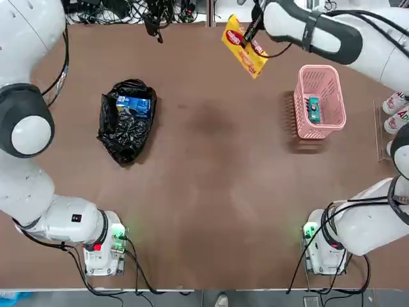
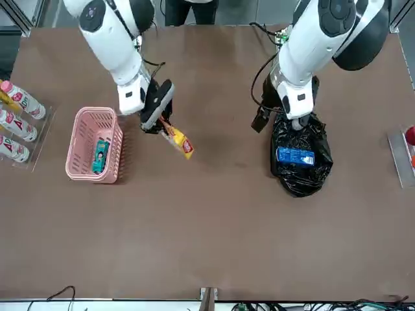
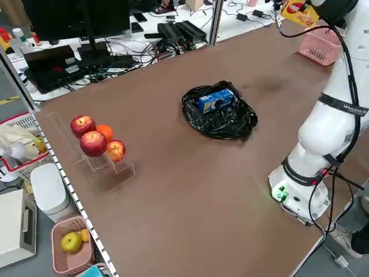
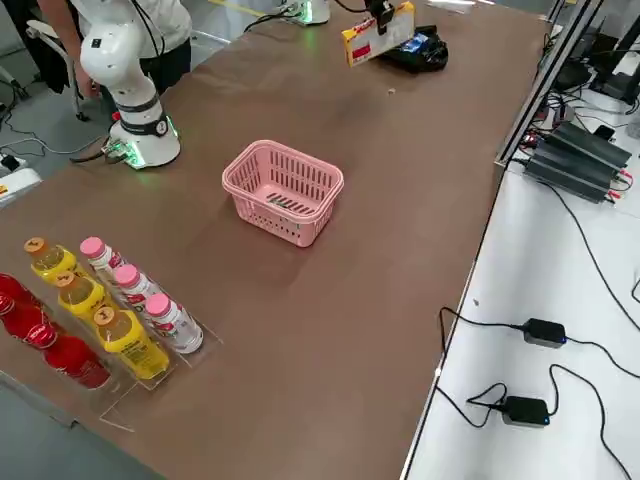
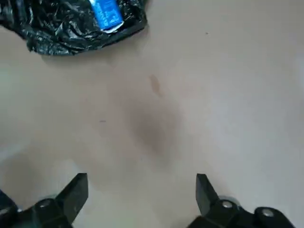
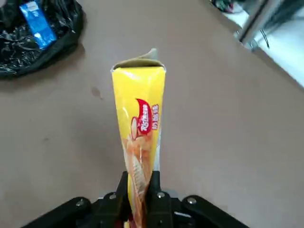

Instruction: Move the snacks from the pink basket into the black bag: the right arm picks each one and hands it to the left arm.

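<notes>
Seen from overhead, yellow pack (image 1: 245, 50) is pinched by right gripper (image 6: 140, 176) at one o'clock, left gripper (image 5: 142, 176) spread wide at eleven; teal box (image 1: 314, 110) is held in pink basket (image 1: 305, 86) at two, blue pack (image 1: 133, 105) in black bag (image 1: 124, 139) at ten

Bright, even indoor light, soft shadow beside the pink basket (image 1: 319, 102); glossy glints on the black bag (image 1: 127, 121); wrist views hazy, softly blurred.

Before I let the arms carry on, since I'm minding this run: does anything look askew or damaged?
Nothing spilled; one oddity: the yellow pack in the right gripper has its top end bent open, perhaps only a loose flap.
</notes>
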Controlling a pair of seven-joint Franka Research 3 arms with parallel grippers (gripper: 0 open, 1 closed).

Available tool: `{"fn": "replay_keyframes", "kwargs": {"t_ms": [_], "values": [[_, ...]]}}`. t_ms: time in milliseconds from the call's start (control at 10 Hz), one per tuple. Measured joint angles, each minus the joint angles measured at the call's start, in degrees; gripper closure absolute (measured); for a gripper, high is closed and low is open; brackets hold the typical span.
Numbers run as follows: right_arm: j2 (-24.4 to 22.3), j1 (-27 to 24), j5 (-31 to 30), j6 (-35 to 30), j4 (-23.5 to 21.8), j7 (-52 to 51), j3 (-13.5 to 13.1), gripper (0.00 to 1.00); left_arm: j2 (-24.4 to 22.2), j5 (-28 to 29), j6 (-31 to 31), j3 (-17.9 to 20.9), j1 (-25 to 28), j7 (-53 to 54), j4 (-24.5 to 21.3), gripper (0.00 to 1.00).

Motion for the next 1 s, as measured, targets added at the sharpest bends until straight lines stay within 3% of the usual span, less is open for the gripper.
{"fn": "replay_keyframes", "kwargs": {"t_ms": [200,700,1000], "values": [[1.36,2.28,-0.01,4.91,-0.01,-3.25,-0.01,0.81,0.7,-1.31,0.71,-0.06,-1.3,-2.82,0.0,0.0],[4.89,8.46,-1.14,13.89,-0.04,-10.76,-0.12,0.81,4.14,-0.48,9.42,0.08,-9.34,-7.33,-0.06,0.0],[5.98,10.09,-4.21,16.76,-0.03,-12.37,-0.2,0.81,4.97,0.41,10.13,0.14,-10.06,-7.28,0.41,0.0]]}}
